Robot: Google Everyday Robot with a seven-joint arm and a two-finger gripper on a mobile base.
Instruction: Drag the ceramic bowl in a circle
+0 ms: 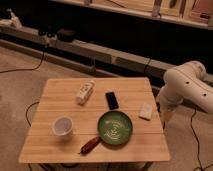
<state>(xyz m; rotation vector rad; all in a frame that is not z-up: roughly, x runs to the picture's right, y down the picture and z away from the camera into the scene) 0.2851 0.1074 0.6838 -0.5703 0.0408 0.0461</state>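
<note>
Inspected: wide, shallow, round green ceramic bowl (pixel 115 128), pale concentric swirls inside, glazed and smooth by appearance. Seated flat on the pale slatted wooden bench (pixel 134 88), in the bench's front half, a little right of its middle as viewed. Not touched by the gripper.

Gripper (pixel 164 118) found at the end of the white, rounded arm (pixel 186 86), hanging just off the bench's right-hand edge, well above the bench top. Spread wide, holding nothing. Well apart from the bowl.

Governing relation: bowl to the left of the gripper as viewed, inboard across the bench and slightly nearer the bench's front edge. No long axis to reckon with on a round dish; any point of the rim judged equally fit for contact.

Also on the bench:
- small flat white block (pixel 145 111), near the right edge, close to the line of reach
- reddish-brown oblong object (pixel 91 145), near the front edge, touching or just beside the bowl's rim; cannot tell which
- small white round cup (pixel 63 126), front left
- flat black phone (pixel 112 100), mid-bench
- white carton (pixel 85 92), rear left

Judged: dragging not begun; reach inboard required first. Risk: oblong object likely to be pushed by a circling bowl.
</note>
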